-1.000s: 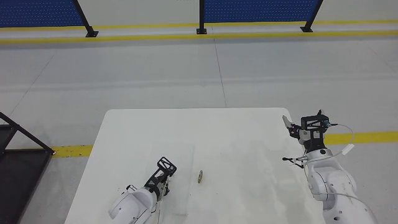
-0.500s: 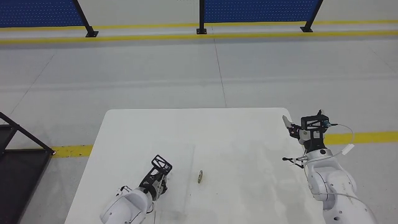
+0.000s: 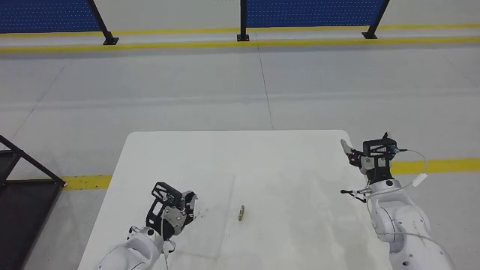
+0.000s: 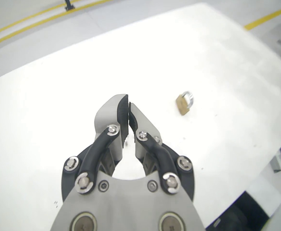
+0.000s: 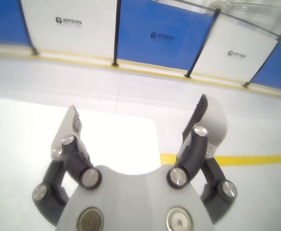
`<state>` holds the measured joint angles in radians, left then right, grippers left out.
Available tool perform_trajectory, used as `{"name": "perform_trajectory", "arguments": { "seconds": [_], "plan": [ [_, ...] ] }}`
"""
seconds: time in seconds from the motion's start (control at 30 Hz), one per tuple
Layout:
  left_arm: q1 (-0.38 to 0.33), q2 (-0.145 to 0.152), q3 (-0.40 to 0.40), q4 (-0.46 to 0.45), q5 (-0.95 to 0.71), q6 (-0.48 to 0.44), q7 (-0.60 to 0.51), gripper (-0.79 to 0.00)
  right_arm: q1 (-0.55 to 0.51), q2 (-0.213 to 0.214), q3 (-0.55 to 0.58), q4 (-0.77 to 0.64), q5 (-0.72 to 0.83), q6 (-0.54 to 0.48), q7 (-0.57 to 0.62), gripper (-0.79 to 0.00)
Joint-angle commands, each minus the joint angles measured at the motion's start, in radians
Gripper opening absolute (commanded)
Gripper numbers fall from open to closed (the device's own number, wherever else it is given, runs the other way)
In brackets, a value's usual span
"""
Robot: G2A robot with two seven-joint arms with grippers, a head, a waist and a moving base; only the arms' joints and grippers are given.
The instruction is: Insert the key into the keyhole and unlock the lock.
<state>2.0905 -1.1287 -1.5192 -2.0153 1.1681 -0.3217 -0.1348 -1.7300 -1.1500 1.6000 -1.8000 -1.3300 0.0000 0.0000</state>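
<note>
Off to the right of the fingertips of the left gripper (image 4: 128, 102), near them but not touching, we see the lock (image 4: 185, 104) standing on edge on the white table (image 3: 285, 157) (a small brass padlock, its silver shackle on the end farther from those fingers). It lies between the two grippers, much closer to the left fingers than to the right ones.

We find the left arm low over the near left part of the table, its wrist tilted so that the fingers point out across the tabletop and a little to one side of the lock. The two fingers are closed: their black ribbed pads (image 4: 121, 111) meet at the tips, with only a hairline gap lower down. Whether anything thin is pinched between them we cannot tell. The fingertips touch neither the lock nor, as far as we can judge, the table.

Well apart from the lock, the right arm stands at the table's far right corner. The right gripper (image 5: 138, 106) points outward over that corner, toward the grey floor. Its fingers are spread wide (one ribbed pad faces inward), and nothing sits between them or touches them.

Beyond both sets of fingers we see yellow floor lines (image 3: 225, 43) and a fence of blue and white panels (image 5: 164, 34) on black posts.
</note>
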Motion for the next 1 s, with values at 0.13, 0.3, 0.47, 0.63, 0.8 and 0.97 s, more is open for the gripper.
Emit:
{"name": "perform_trajectory", "arguments": {
  "seconds": [0.13,0.3,0.47,0.63,0.8,0.97],
  "plan": [
    [-0.012,0.003,-0.082,0.120,-0.214,-0.222,0.287,-0.785,0.000,0.000,0.000,0.000,0.000,0.000,0.000,0.000],
    [-0.055,0.005,-0.090,0.217,-0.264,-0.345,0.365,-0.785,-0.063,-0.003,-0.066,-0.041,-0.067,-0.042,-0.011,0.000],
    [-0.058,0.005,-0.091,0.222,-0.266,-0.346,0.368,-0.785,-0.179,-0.009,-0.221,-0.111,-0.269,-0.031,0.005,0.000],
    [-0.058,0.005,-0.091,0.222,-0.266,-0.346,0.368,-0.785,-0.232,-0.020,-0.402,-0.092,-0.384,-0.054,0.021,0.000],
    [-0.058,0.005,-0.091,0.222,-0.266,-0.346,0.368,-0.785,-0.185,-0.043,-0.542,-0.011,-0.354,-0.051,0.015,0.000],
    [-0.058,0.005,-0.091,0.222,-0.266,-0.346,0.368,-0.785,-0.083,-0.079,-0.653,0.132,-0.263,0.002,0.040,0.000]
  ]
}}
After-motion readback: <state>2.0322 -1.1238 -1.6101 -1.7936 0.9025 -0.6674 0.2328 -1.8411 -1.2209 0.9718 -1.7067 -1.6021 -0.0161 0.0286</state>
